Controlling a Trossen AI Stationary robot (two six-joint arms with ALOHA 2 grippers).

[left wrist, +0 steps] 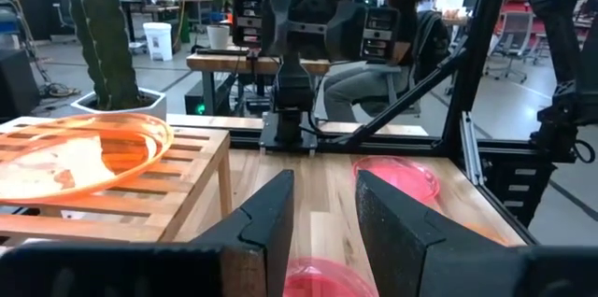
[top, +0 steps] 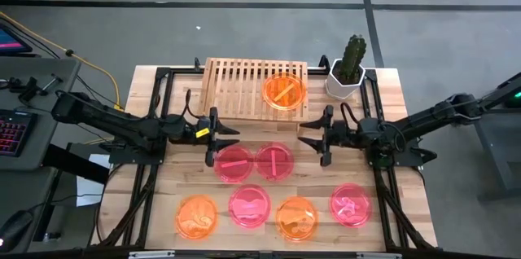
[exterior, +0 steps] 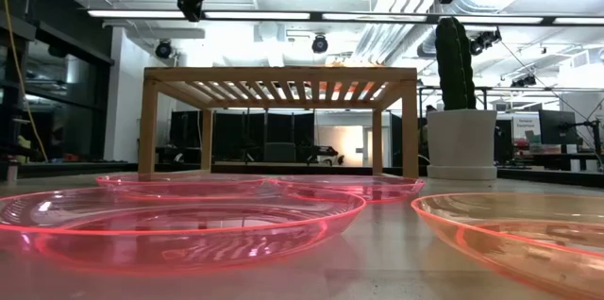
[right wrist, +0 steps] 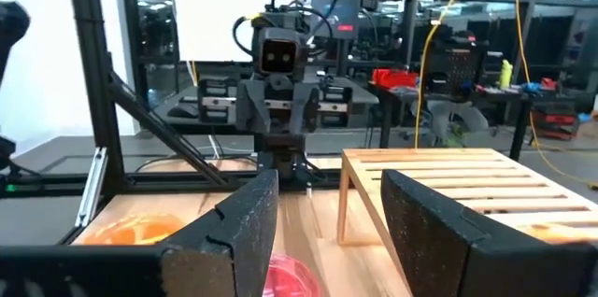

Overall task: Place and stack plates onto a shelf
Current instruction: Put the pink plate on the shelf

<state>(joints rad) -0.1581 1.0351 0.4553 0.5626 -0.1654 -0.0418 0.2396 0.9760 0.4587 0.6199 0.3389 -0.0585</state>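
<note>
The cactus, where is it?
In the high view, the cactus stands in its white pot at the table's far right corner, beside the shelf.

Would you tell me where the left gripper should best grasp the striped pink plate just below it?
Probably by its raised rim, on the edge nearest the left gripper. The striped pink plate lies flat and shallow, so only the rim offers purchase; come from above with one finger inside and one outside.

The plates (top: 234, 164) are glossy, see-through plastic, pink and orange, catching the ceiling lights along their rims. The shelf (top: 236, 88) is pale bare wood, matt and slatted. The table (top: 407, 96) is butcher-block wood with a soft sheen. The fingers (left wrist: 397, 232) look like matt black plastic. The pot (top: 342, 85) is smooth white.
</note>
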